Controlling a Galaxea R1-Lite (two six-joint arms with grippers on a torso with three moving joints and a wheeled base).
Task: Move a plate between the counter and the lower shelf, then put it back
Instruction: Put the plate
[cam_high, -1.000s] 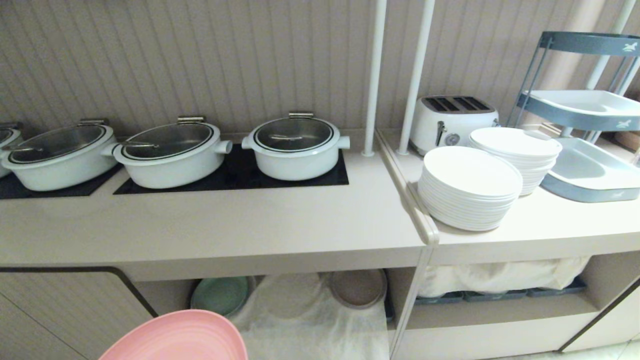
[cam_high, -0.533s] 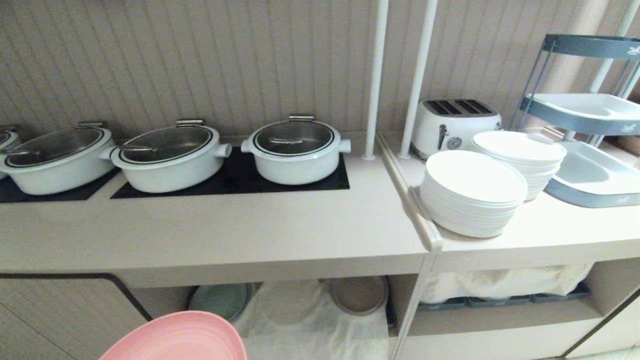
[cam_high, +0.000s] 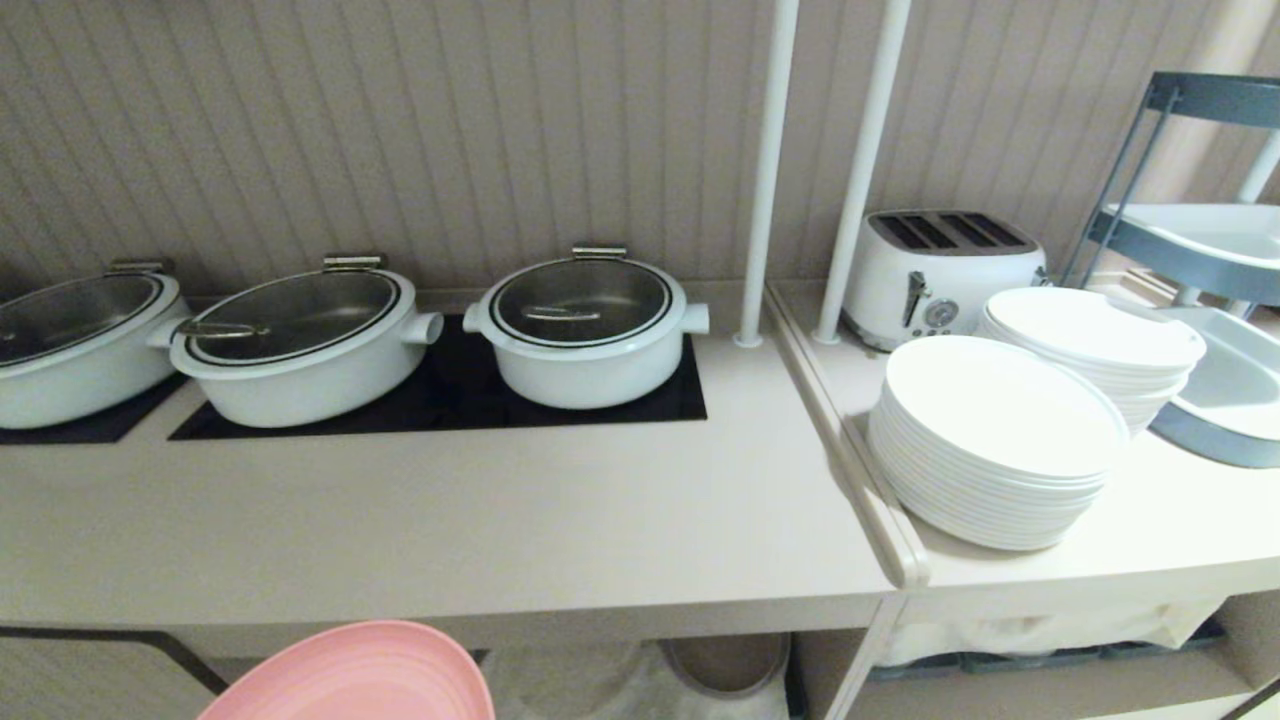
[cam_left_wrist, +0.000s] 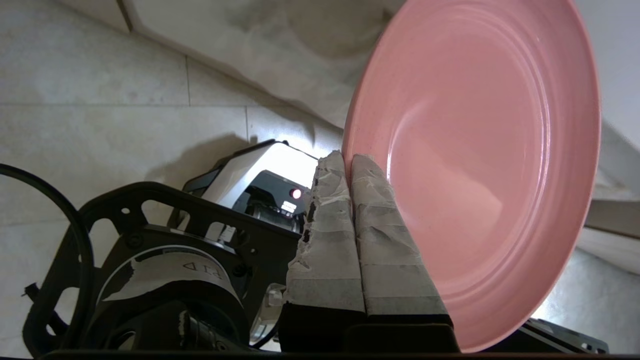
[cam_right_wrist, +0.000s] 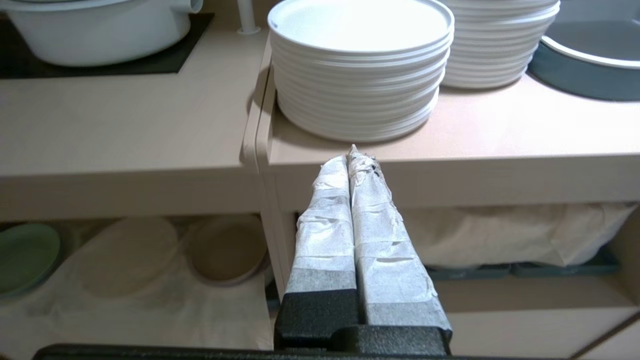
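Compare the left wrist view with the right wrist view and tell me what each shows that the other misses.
Left wrist view only: the left gripper shut on the rim of the pink plate, held above a tiled floor.

Right wrist view only: the right gripper shut and empty, facing the counter, two stacks of white plates, and the lower shelf with a green plate and a beige-grey plate on white cloth.

Both: a pair of tape-wrapped fingers pressed together; beyond that, nothing I can match.
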